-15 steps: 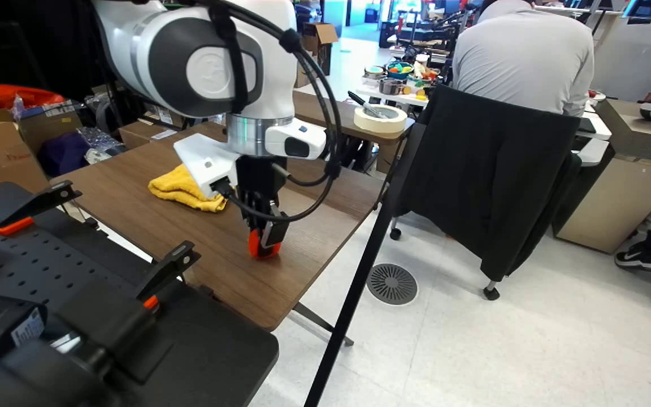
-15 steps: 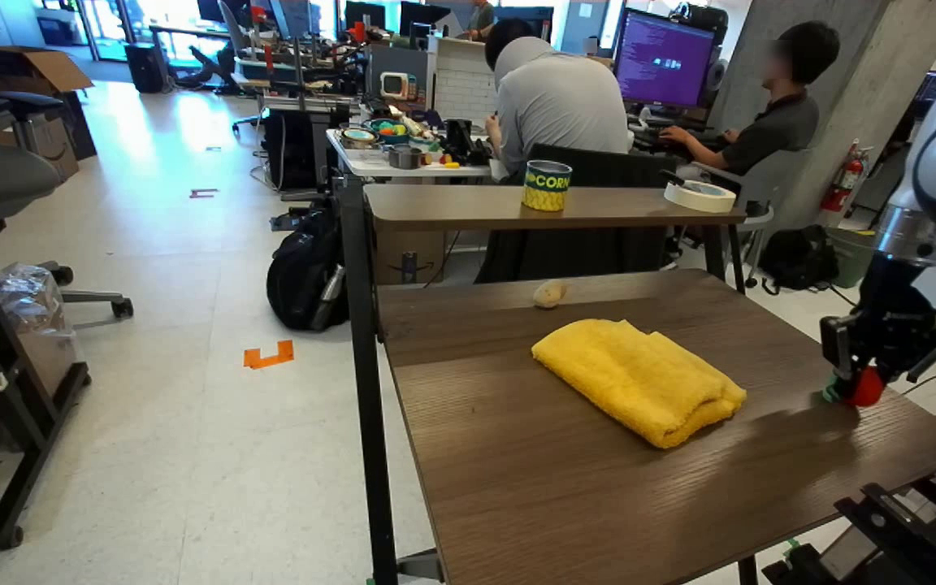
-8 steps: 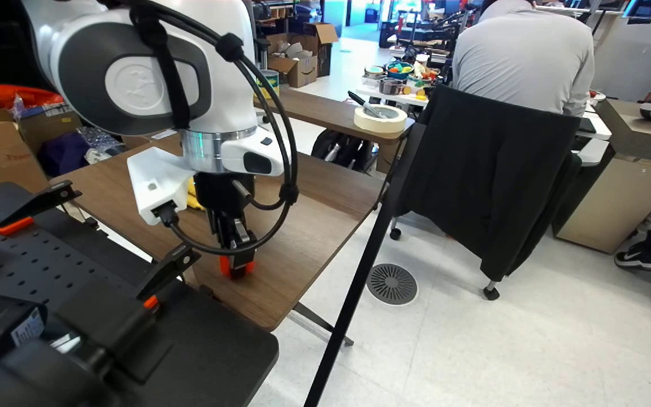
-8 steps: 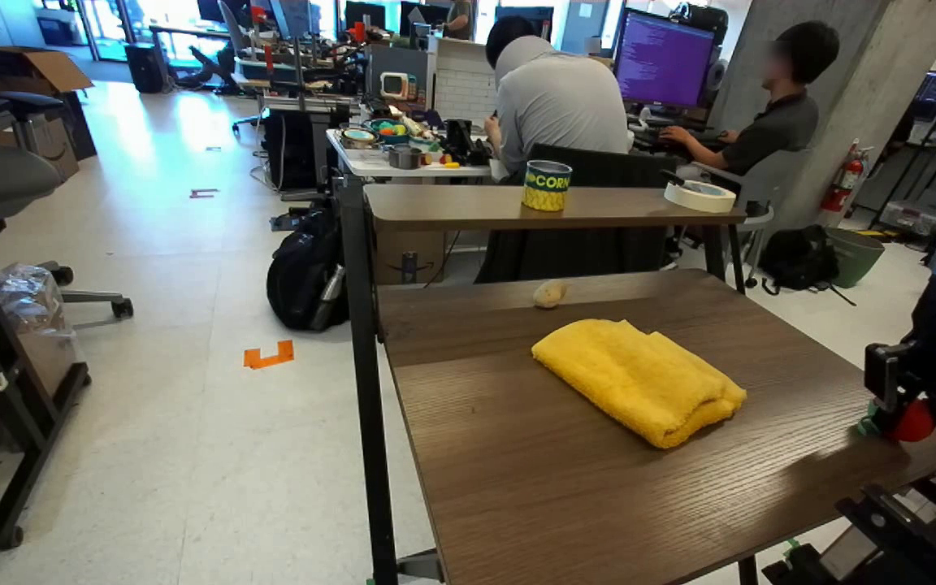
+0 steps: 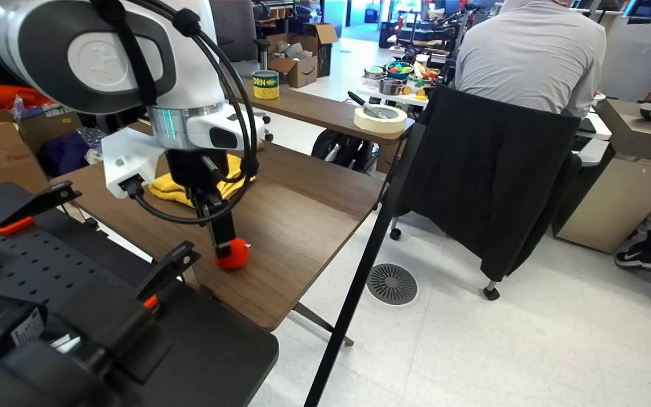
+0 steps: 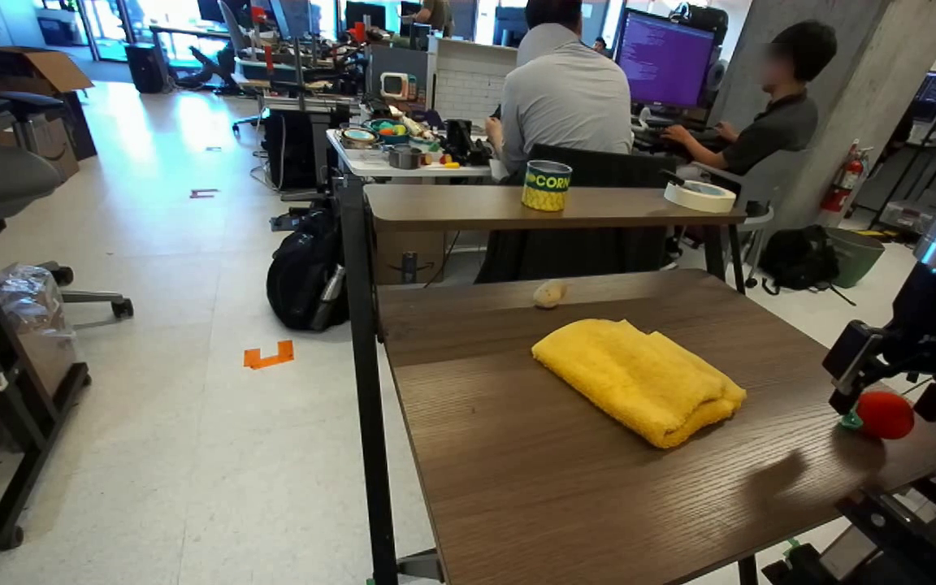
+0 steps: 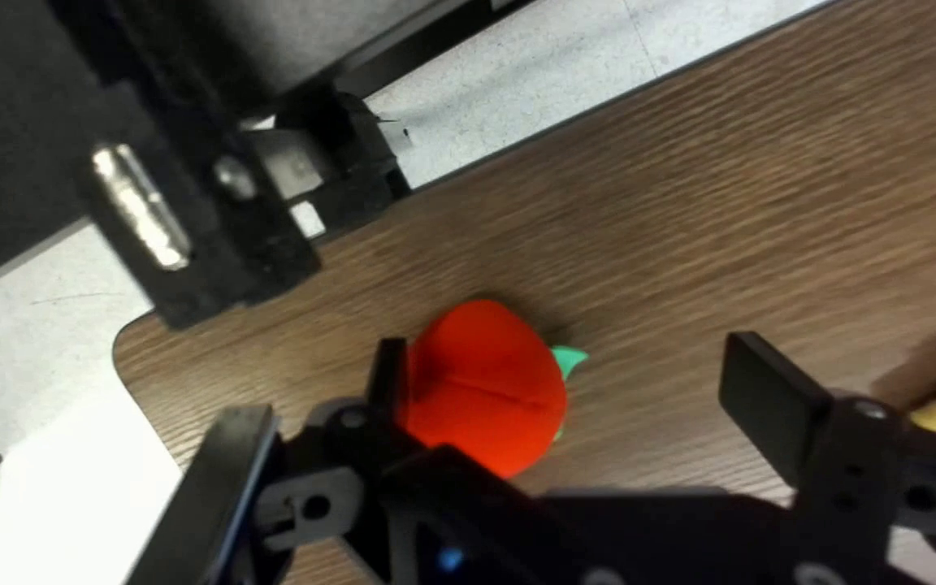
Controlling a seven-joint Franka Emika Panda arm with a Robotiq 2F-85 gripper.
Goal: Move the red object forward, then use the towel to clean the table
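The red object [image 7: 484, 390], round with green leaves, rests on the brown table [image 7: 679, 179] near a corner. In the wrist view my gripper [image 7: 572, 374] stands open above it, jaws wide apart. The red object lies between the fingers, close against or touching the left one, with a broad gap to the right finger [image 7: 773, 406]. An exterior view also shows the gripper [image 6: 890, 402] spread around the red object [image 6: 884, 415]. The yellow towel [image 6: 639, 382] lies folded mid-table. Part of the towel [image 5: 173, 189] is hidden behind the arm in an exterior view.
Black-and-orange clamps [image 5: 176, 271] stand along the black bench [image 5: 212, 350] beside the table. A small pale lump [image 6: 549, 294] sits at the table's far side. On a separate narrow table are a corn can [image 6: 547, 186] and a tape roll [image 6: 699, 196].
My gripper, shut on the red object a second ago, has shifted with it toward the table's corner by the bench, then opened and let it go. The towel has stayed put.
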